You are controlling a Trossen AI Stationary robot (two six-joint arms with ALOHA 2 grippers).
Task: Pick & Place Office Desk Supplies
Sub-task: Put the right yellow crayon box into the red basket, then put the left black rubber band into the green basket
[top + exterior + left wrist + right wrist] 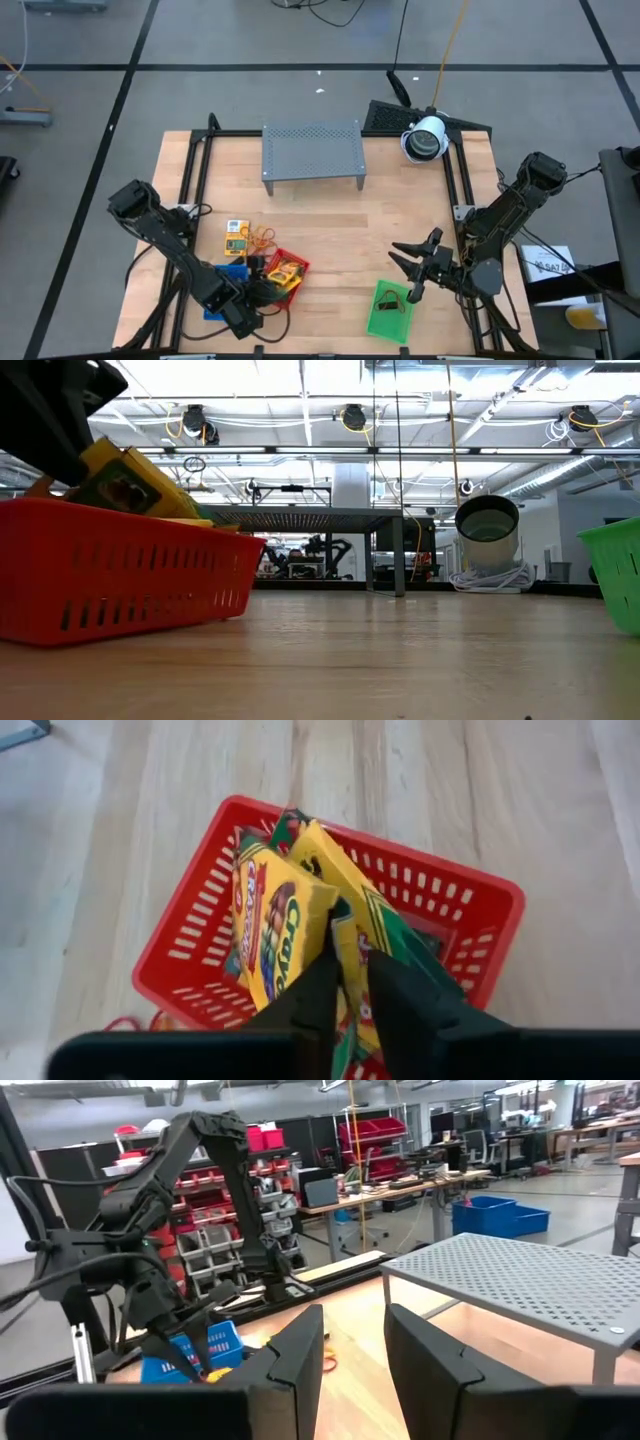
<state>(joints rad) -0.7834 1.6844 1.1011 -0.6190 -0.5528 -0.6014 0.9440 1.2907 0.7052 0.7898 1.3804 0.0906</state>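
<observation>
Over the red tray, the left gripper pinches a yellow crayon packet; its wrist view and the low view show that grip. Another packet lies in the tray. The right gripper hovers splayed beside the green tray.

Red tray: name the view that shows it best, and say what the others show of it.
The left wrist view: the red tray shows whole from above, crayon packets inside, the left gripper shut on one. The high view shows it small, partly under the arm. The low view shows only its side wall. The right wrist view does not show it.
</observation>
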